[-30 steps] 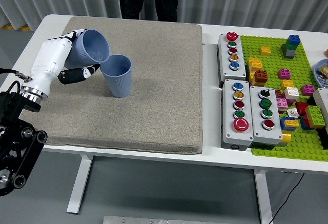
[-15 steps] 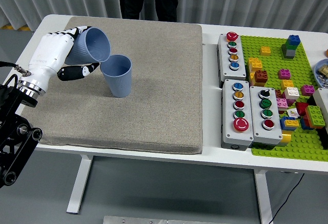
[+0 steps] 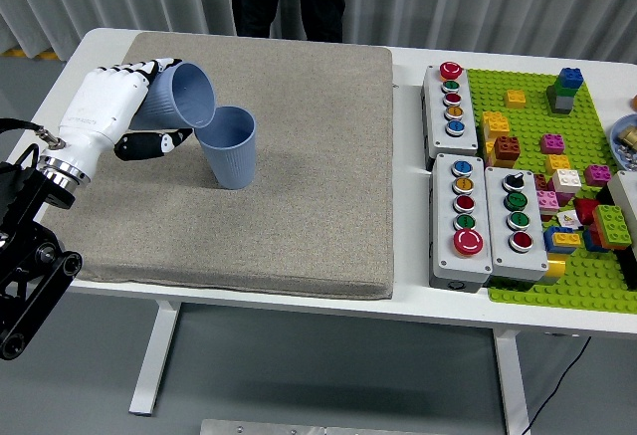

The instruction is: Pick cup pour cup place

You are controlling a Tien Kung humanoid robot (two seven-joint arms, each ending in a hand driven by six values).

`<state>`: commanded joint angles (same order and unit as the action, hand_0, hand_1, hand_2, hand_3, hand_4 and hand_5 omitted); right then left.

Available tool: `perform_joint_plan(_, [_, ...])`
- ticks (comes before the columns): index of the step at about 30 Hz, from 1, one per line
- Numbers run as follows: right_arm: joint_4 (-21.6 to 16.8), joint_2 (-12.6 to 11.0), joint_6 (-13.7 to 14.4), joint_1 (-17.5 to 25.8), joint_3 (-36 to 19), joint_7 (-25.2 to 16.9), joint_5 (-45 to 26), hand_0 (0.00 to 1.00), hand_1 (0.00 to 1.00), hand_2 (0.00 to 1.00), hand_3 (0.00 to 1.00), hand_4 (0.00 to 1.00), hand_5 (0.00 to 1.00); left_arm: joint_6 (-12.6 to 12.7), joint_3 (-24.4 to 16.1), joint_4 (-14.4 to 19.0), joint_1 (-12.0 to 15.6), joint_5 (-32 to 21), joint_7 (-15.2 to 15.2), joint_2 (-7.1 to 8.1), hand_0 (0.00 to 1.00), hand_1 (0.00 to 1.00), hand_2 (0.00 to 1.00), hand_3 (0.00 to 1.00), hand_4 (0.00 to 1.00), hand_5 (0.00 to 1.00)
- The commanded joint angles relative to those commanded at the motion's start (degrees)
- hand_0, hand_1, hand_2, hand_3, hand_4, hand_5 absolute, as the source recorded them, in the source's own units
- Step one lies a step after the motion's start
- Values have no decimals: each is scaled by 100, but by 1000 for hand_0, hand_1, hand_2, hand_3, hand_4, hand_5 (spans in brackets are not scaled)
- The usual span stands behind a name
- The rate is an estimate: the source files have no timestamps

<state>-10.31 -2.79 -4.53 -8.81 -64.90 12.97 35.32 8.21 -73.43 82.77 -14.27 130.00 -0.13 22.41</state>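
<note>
Near the worktop's far-left corner, the left hand (image 3: 111, 108) grips the tilted blue cup (image 3: 179, 96) closed, mouth over the standing blue cup (image 3: 229, 146). Tilt slowly, keeping the rims aligned.

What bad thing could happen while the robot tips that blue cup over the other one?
The left hand holds the tilted cup with its mouth just above the rim of the standing cup. If it tips further or drifts, the rims could knock and topple the standing cup on the soft grey mat. The mouths only partly line up, so anything poured might miss and land on the mat.
</note>
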Motion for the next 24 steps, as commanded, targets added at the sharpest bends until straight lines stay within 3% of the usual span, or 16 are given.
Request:
perform_joint_plan(10, [0, -7, 9, -20, 17, -13, -50, 684, 681, 691, 650, 447, 179, -55, 161, 1, -112, 0, 71, 105, 554, 616, 741, 792, 593, 108])
perform_joint_plan(24, [0, -22, 17, -30, 10, -17, -68, 684, 679, 690, 650, 448, 180, -48, 522, 51, -286, 0, 197, 473, 553, 613, 739, 787, 578, 89])
